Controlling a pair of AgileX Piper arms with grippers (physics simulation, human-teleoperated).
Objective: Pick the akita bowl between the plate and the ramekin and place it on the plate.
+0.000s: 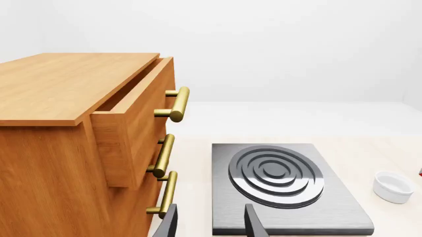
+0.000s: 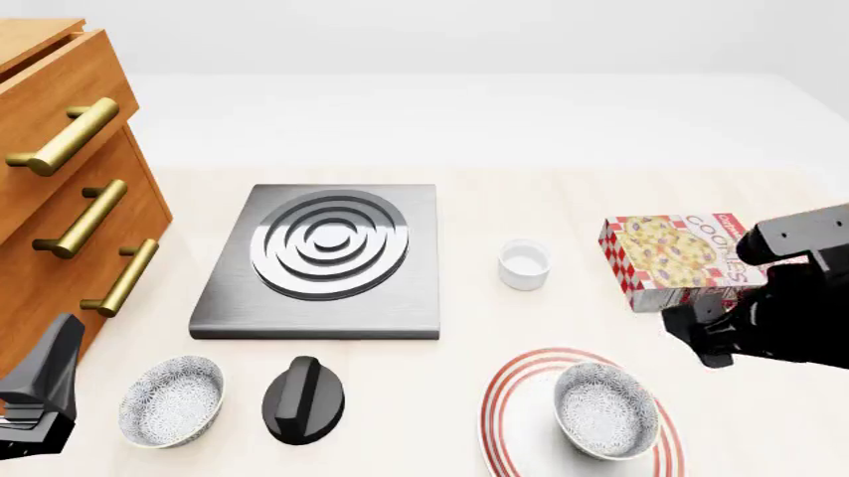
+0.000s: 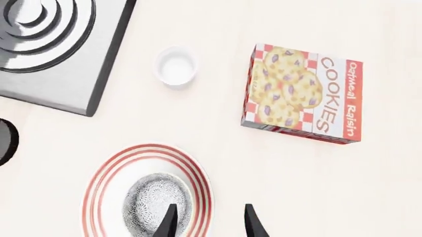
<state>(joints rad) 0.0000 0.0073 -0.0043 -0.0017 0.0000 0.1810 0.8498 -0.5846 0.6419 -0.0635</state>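
One akita bowl (image 2: pixel 605 408) upright on plate (image 2: pixel 518 417); ramekin (image 2: pixel 524 263) beyond. Right gripper (image 3: pixel 207 222) fingers apart, empty. Left gripper (image 1: pixel 209 222) likewise.

Pale table (image 2: pixel 558 209) carries: drawer cabinet (image 2: pixel 54 199) at left edge, stove plate (image 2: pixel 325 260) mid, ramekin (image 2: pixel 524 264), cookie box (image 2: pixel 679 260) right; near edge: speckled bowl (image 2: pixel 171 400), black knob (image 2: pixel 302 398), plate (image 2: pixel 524 417).

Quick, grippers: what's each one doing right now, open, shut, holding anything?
Left gripper: open, empty, facing the stove.
Right gripper: open, empty, above the plate; the bowl sits on it, released.
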